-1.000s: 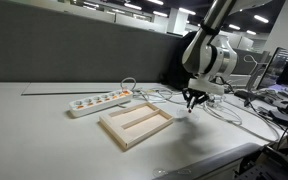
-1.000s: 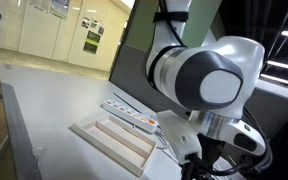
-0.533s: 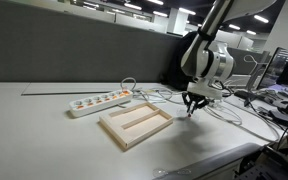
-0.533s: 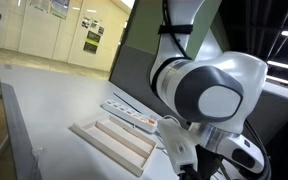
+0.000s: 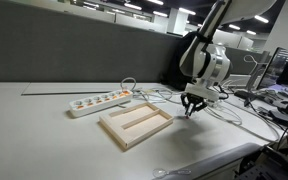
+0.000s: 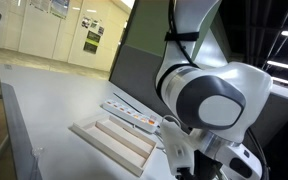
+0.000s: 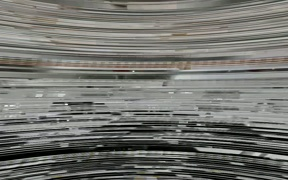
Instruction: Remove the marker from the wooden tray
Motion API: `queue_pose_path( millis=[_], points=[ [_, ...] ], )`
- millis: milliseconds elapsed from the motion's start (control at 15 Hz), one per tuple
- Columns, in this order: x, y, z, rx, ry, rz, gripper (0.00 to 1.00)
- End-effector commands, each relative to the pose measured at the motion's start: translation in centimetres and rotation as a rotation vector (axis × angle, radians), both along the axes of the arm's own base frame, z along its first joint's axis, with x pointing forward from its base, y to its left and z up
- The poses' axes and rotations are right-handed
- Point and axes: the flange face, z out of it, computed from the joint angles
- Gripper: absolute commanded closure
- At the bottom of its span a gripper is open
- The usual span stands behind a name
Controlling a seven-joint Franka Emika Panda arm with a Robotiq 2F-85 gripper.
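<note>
The wooden tray lies on the grey table with both long compartments bare; it also shows in an exterior view. My gripper hangs just right of the tray, low over the table. Its fingers come together on a small thin stick pointing down, which looks like the marker. It is too small to make out its colour. In an exterior view the arm's big wrist body hides the fingers. The wrist view is only noise.
A white power strip lies behind the tray, also in an exterior view. White cables loop behind and right of the gripper. The table's front edge runs close by. Office desks stand at the right.
The gripper has sunk slightly toward the table beside the tray. The arm's wrist has shifted a little to the right in an exterior view.
</note>
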Motion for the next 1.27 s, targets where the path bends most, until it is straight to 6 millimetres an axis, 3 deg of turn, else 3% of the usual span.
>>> queue_pose_path(
  millis=[0, 67, 200, 600, 1200],
  points=[
    [0.8, -0.5, -0.1, 0.035, 0.003, -0.043, 0.74],
    [0.8, -0.6, -0.1, 0.040, 0.005, -0.049, 0.47],
    [0.8, -0.7, -0.1, 0.046, 0.008, -0.056, 0.41],
    [0.7, -0.7, 0.3, 0.033, 0.004, -0.067, 0.04],
    [1.3, 0.4, 3.3, -0.013, -0.053, -0.026, 0.00]
  ],
)
